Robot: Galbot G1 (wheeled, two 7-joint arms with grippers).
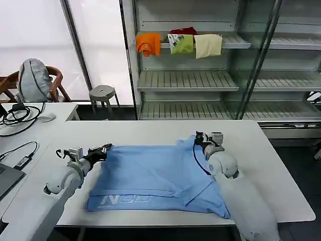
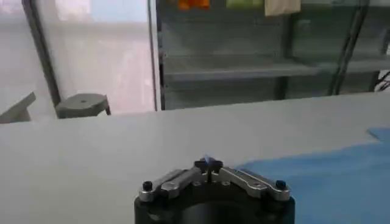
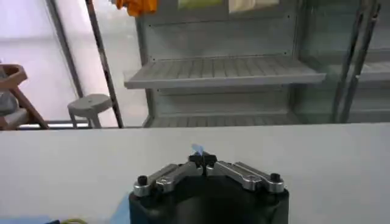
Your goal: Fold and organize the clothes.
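Left gripper [image 1: 106, 148], black and silver, two-fingered: at the far left corner of the large light blue short-sleeved T-shirt [image 1: 150, 175] of soft fabric; jaws closed, pinching a corner of the cloth. In the left wrist view the fingers [image 2: 209, 164] meet on a small tuft of blue, with the rest of the shirt [image 2: 329, 182] spreading away across the table; the gripper's lower body is cut off by the frame edge.

Right gripper [image 1: 199, 138], same build: at the far right corner of the shirt; jaws closed on a small peak of blue fabric, seen pinched at the fingertips [image 3: 202, 159] in the right wrist view. A sliver of blue shows beside the gripper body there; the bulk of the shirt lies behind the camera.

T-shirt: lies spread on the white rectangular table [image 1: 150, 131], between the two grippers; near edge folded over, pale whitish lettering [image 1: 125, 200] along it, too small and reversed to read. The right arm's white shell is just right of the shirt's near right corner.

Background: metal shelving unit [image 1: 190, 80] with small orange, green and cream cloths [image 1: 180, 44] hung on the top shelf; a red cloth mostly hidden behind them. Grey round stool [image 1: 103, 93] beside the shelves.
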